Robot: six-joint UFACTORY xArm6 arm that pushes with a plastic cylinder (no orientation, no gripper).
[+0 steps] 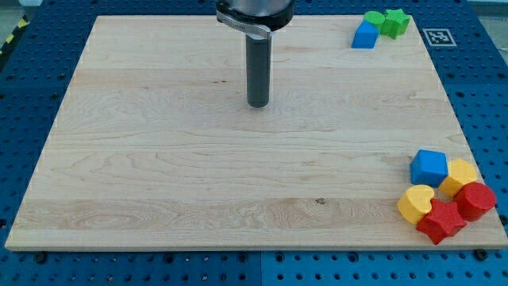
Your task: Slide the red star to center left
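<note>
The red star [440, 221] lies at the bottom right corner of the wooden board [159, 159], touching a yellow heart [416, 202] on its left and a red cylinder [475, 200] on its upper right. My tip [257, 104] stands upright near the board's top centre, far to the upper left of the red star and touching no block.
A blue cube [429, 167] and a yellow hexagon-like block [459, 175] sit just above the red star's cluster. At the top right corner a blue block [364, 36] touches a green circle [373, 19] and a green star [394, 22]. A marker tag [438, 36] lies beyond the board.
</note>
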